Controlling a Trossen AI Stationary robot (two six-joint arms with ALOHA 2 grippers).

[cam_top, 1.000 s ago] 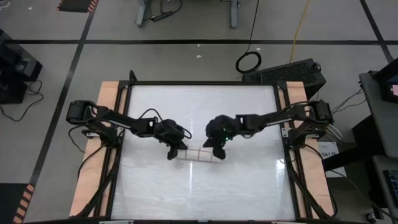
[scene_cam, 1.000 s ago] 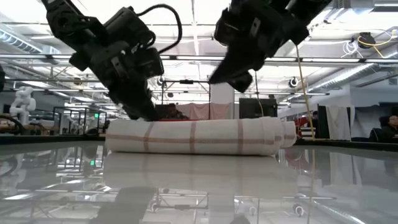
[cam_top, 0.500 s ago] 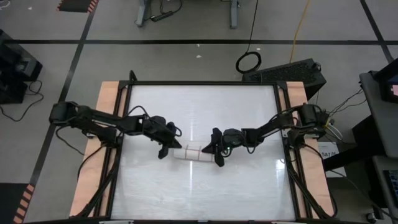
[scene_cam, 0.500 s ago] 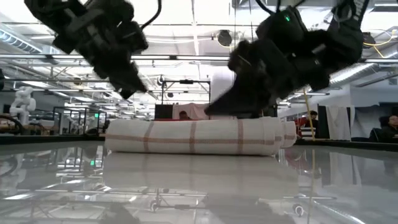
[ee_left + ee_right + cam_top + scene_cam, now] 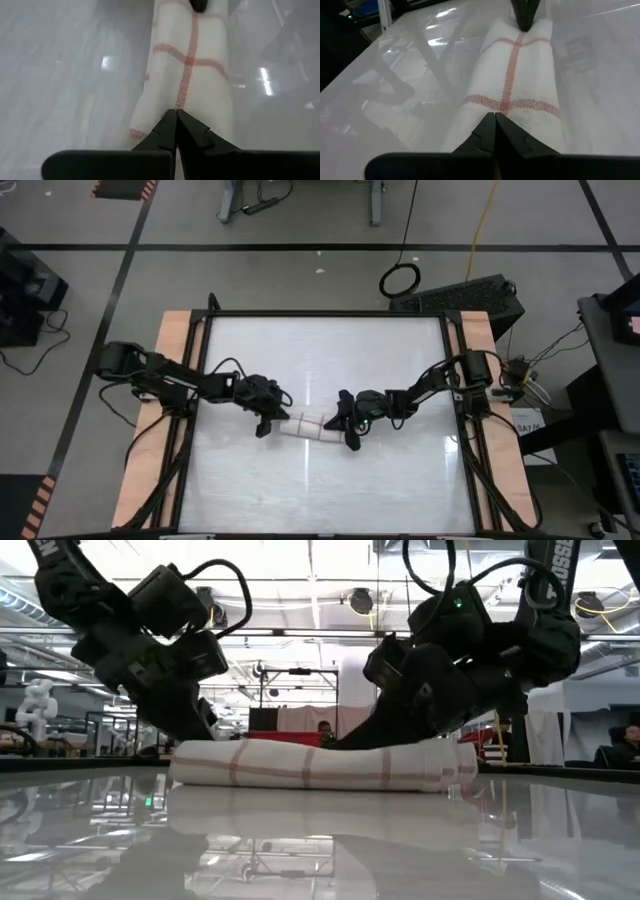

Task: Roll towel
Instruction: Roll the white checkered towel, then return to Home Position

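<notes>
The towel (image 5: 308, 426), white with red-brown grid lines, lies rolled into a short roll across the middle of the table; in the low view (image 5: 310, 765) its whole length rests on the tabletop. My left gripper (image 5: 267, 423) is shut at the roll's left end, my right gripper (image 5: 346, 430) is shut a little right of its middle. Each wrist view looks along the roll (image 5: 190, 75) (image 5: 512, 85) to the other gripper's tip. My left gripper has its shut fingertips (image 5: 176, 116) on the top of the roll's left end (image 5: 172, 102), slanting down from the table's left, along the roll. The roll lies on the table. My right gripper has its shut fingertips (image 5: 494, 120) on the top of the roll a little right of its middle, slanting down from the table's right, along the roll. In the low view the roll's top (image 5: 345, 745) is flattened under it.
Glossy white tabletop (image 5: 320, 350) lies on all sides of the roll, inside a dark frame with wooden side strips (image 5: 170, 340). Beyond the table are cables and equipment on the floor (image 5: 400, 278); a person shows far off in the room (image 5: 325, 730).
Both grippers have come down low onto the roll; the left one rose and moved toward the table's left before coming down again. The roll has stayed in place, and its top now looks flatter than before.
</notes>
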